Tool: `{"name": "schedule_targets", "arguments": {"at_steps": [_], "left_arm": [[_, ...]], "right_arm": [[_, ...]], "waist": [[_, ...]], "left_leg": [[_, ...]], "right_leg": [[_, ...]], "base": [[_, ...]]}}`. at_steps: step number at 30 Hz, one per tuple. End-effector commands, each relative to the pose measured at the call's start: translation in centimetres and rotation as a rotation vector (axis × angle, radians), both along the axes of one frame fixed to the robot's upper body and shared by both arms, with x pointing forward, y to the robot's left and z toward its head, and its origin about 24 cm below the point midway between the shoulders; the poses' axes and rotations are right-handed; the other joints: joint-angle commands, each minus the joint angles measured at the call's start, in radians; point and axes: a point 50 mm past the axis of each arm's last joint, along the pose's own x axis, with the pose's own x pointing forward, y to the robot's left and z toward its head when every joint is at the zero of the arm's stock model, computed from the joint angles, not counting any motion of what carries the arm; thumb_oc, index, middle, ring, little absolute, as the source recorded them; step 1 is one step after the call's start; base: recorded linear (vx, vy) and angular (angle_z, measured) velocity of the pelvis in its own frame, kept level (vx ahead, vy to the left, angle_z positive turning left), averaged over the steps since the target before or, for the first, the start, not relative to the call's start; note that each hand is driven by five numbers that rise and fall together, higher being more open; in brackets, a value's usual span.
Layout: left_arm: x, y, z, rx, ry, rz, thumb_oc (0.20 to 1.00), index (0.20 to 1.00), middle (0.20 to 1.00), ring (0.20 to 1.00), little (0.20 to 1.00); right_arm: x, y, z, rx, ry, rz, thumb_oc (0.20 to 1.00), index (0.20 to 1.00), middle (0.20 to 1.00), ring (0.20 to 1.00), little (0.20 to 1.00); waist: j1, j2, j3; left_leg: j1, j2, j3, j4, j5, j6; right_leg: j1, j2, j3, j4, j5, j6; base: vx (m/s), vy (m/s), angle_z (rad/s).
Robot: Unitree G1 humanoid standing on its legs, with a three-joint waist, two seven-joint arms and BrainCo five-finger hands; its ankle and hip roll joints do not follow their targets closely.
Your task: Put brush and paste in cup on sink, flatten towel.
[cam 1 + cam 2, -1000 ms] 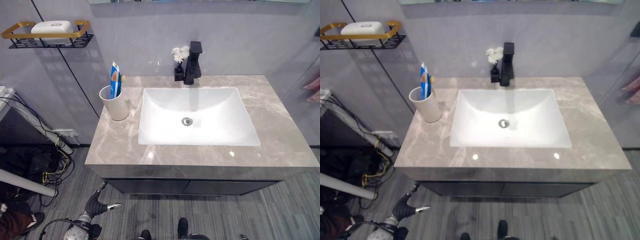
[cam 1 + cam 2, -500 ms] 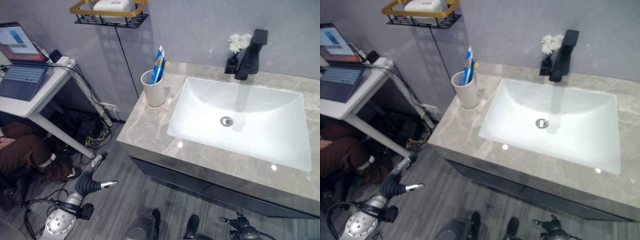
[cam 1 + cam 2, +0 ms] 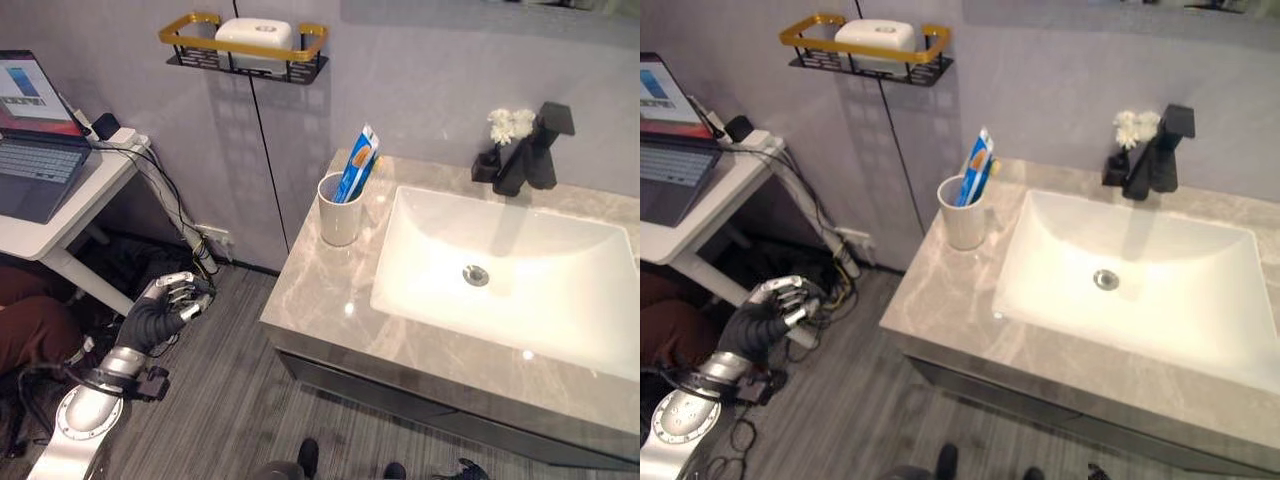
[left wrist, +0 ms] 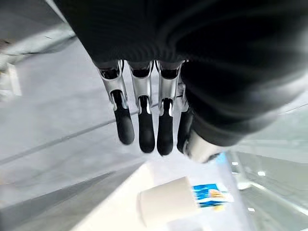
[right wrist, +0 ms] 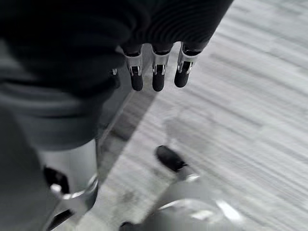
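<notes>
A white cup [image 3: 340, 210] holding the blue toothpaste tube [image 3: 356, 163] and toothbrush [image 3: 989, 170] stands on the marble counter [image 3: 330, 300], left of the basin [image 3: 510, 270]. Left hand [image 3: 165, 305] hangs left of the counter, fingers loosely curled, empty. Right hand [image 5: 156, 72] hangs over the floor, fingers relaxed, empty.

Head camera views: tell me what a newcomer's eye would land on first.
The bright white basin sunk in the grey marble counter stands out first, with a black tap at its back edge. Next comes the white cup at the counter's left rear corner, holding a blue toothpaste tube. The left hand hangs at about counter height, away from the counter.
</notes>
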Motion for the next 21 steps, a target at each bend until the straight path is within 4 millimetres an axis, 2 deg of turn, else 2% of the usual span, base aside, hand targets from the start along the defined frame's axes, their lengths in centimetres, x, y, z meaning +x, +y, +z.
{"name": "schedule_targets", "arguments": {"at_steps": [1,6,7,8,14,21], "left_arm": [[-0.4,-2.0,1.0,-0.127,-0.062,-0.080,0.200,0.200,0.200,0.200,0.200],[-0.5,-2.5,1.1,-0.117,-0.051,-0.119,0.200,0.200,0.200,0.200,0.200],[-0.3,-2.8,0.0,-0.142,0.001,-0.122,0.200,0.200,0.200,0.200,0.200],[-0.3,-2.8,0.0,-0.143,0.000,-0.123,0.200,0.200,0.200,0.200,0.200],[0.5,-4.1,-3.6,-0.176,0.137,-0.108,0.200,0.200,0.200,0.200,0.200],[1.4,-3.5,-5.3,-0.153,0.167,0.010,0.200,0.200,0.200,0.200,0.200]], "right_arm": [[1.0,0.3,0.1,-0.022,0.022,0.162,1.000,1.000,1.000,1.000,1.000],[0.5,0.3,-0.1,-0.051,0.070,0.214,1.000,1.000,1.000,1.000,1.000],[0.0,0.1,-0.1,-0.065,0.093,0.220,1.000,1.000,1.000,1.000,1.000],[0.0,0.1,-0.1,-0.065,0.093,0.220,1.000,1.000,1.000,1.000,1.000],[0.0,-0.3,-0.1,-0.097,0.101,0.223,1.000,1.000,1.000,1.000,1.000],[0.2,0.1,-0.1,-0.101,0.079,0.238,1.000,1.000,1.000,1.000,1.000]], "waist": [[-0.032,-0.009,-0.043],[-0.039,-0.011,-0.045],[-0.048,-0.011,-0.041],[-0.048,-0.011,-0.041],[-0.074,-0.001,-0.023],[-0.101,0.001,-0.014]], "left_leg": [[-0.016,0.031,0.015,0.010,-0.014,-0.005],[-0.006,0.036,0.022,0.004,-0.014,-0.008],[-0.007,0.042,0.024,0.003,-0.012,-0.012],[-0.007,0.042,0.024,0.003,-0.012,-0.012],[-0.030,0.056,0.026,0.003,0.005,-0.025],[-0.050,0.070,0.028,0.003,0.018,-0.037]], "right_leg": [[0.031,0.052,0.022,0.031,-0.043,-0.023],[0.034,0.058,0.028,0.025,-0.041,-0.025],[0.034,0.062,0.029,0.020,-0.039,-0.026],[0.034,0.062,0.028,0.020,-0.039,-0.026],[0.006,0.075,0.028,0.022,-0.037,-0.036],[-0.012,0.089,0.029,0.021,-0.036,-0.046]], "base": [[0.03,-0.026,-0.07],[0.01,-0.025,-0.08],[-0.01,-0.036,-0.15],[-0.02,-0.065,-0.18],[-0.02,-0.052,-0.08],[-0.01,-0.047,-0.01]]}}
